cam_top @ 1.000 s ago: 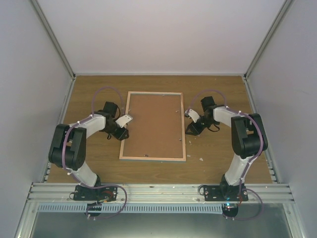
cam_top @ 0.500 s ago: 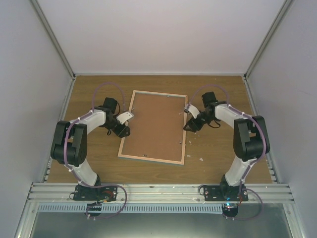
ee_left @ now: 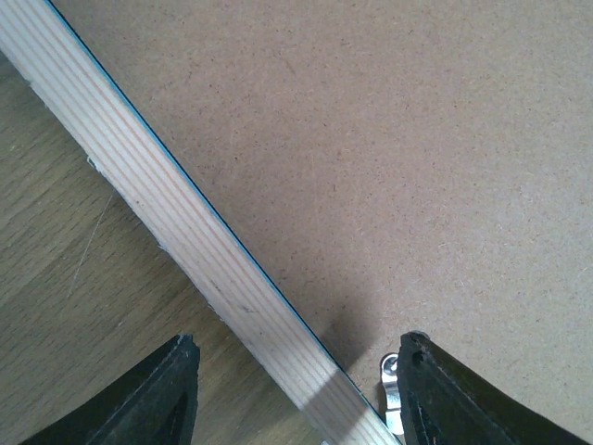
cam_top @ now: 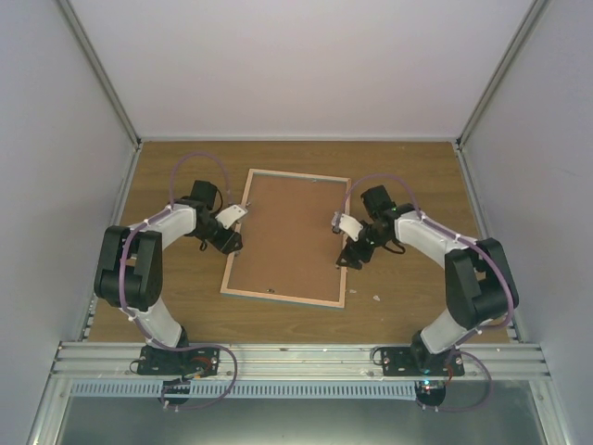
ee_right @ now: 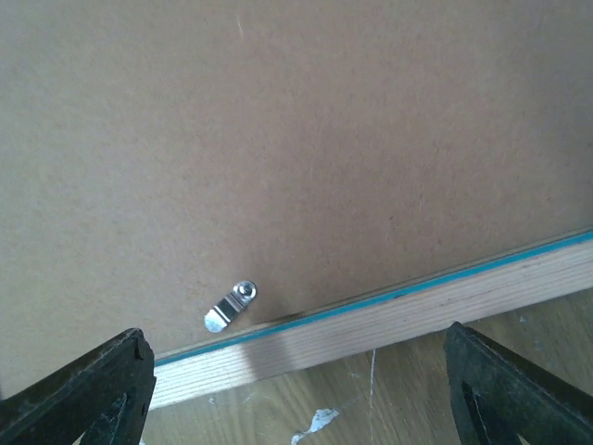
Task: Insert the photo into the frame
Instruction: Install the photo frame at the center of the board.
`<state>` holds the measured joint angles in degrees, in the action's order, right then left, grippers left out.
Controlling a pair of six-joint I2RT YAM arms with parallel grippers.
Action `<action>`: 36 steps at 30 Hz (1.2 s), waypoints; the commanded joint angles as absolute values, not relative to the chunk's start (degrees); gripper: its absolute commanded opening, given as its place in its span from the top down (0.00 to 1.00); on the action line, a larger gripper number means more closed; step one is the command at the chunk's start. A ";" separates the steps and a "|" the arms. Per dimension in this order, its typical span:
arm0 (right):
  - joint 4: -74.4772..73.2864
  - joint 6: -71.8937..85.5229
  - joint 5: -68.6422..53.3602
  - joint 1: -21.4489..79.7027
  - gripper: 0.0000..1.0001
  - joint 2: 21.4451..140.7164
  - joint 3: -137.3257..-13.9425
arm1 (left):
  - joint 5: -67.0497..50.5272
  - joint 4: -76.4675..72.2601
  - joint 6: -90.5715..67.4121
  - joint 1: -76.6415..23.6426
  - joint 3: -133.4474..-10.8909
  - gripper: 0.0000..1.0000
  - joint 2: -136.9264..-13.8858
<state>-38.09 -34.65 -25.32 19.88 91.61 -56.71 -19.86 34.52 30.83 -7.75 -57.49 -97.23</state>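
I see the frame [cam_top: 287, 236] lying back-up on the surface [cam_top: 417, 185], slightly skewed. Left pincer [ee_left: 298, 371] spread wide, straddling its left wood rail. Right pincer [ee_right: 296, 357] spread wide over the right rail, 1 metal tab [ee_right: 230, 308] between its fingers.

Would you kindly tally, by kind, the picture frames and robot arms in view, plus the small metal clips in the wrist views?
Thin rectangular picture frame, brown board back up, light wood edge: 1
White and black robot arms, left and right: 2
Small silver metal clips, one in each wrist view: 2
Total: 5
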 commanded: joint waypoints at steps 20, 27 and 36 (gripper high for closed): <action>-30.62 -22.77 -9.96 27.47 0.00 89.86 -52.08 | -20.30 31.34 30.16 -6.92 -55.42 0.41 -98.00; -32.54 -19.72 -9.27 27.87 0.00 92.87 -52.80 | -20.37 30.97 30.03 -6.78 -55.02 0.41 -98.18; -31.61 -18.72 -6.48 28.61 0.10 95.95 -52.30 | -20.49 30.17 29.89 -6.60 -54.25 0.42 -98.35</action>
<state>-31.55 -19.84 -8.25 27.70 93.51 -52.05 -19.94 32.25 30.37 -7.20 -55.42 -97.78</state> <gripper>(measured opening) 0.967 0.580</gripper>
